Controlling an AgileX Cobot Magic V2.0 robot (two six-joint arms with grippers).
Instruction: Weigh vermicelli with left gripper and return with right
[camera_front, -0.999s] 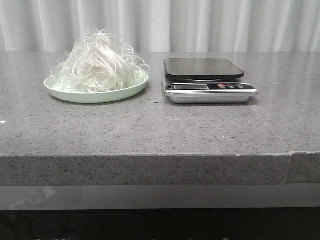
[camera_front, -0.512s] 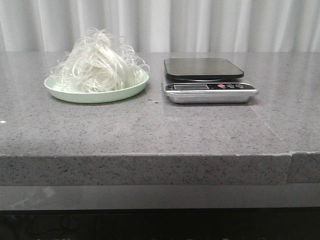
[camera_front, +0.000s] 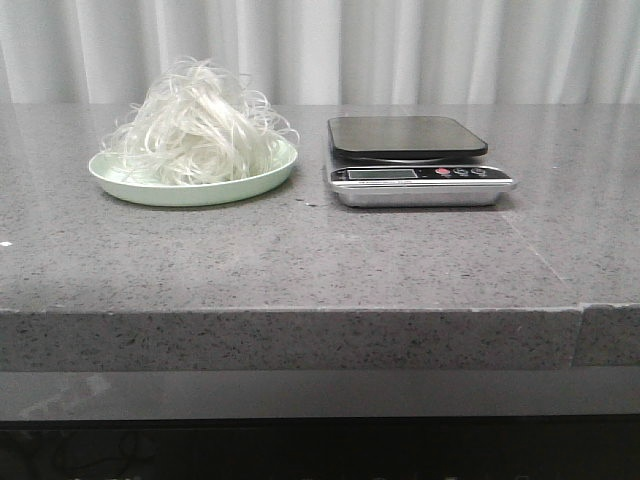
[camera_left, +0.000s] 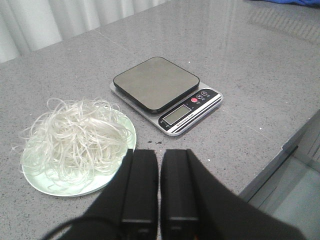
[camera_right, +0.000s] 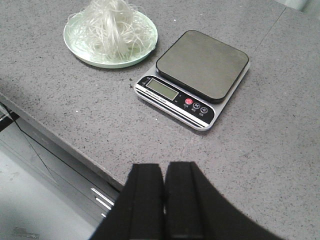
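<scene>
A loose heap of white vermicelli (camera_front: 195, 128) lies on a pale green plate (camera_front: 130, 186) at the table's left. It also shows in the left wrist view (camera_left: 75, 137) and the right wrist view (camera_right: 111, 25). A kitchen scale (camera_front: 408, 150) with a bare dark platform stands to the right of the plate. My left gripper (camera_left: 160, 152) is shut and empty, held above the table's front edge near the plate (camera_left: 127, 131). My right gripper (camera_right: 164, 166) is shut and empty, above the front edge, well short of the scale (camera_right: 197, 75). Neither gripper shows in the front view.
The grey speckled stone table (camera_front: 320, 260) has a seam at its front right (camera_front: 582, 308). White curtains (camera_front: 400, 50) hang behind. Below the front edge is a plain grey strip with dark space under it.
</scene>
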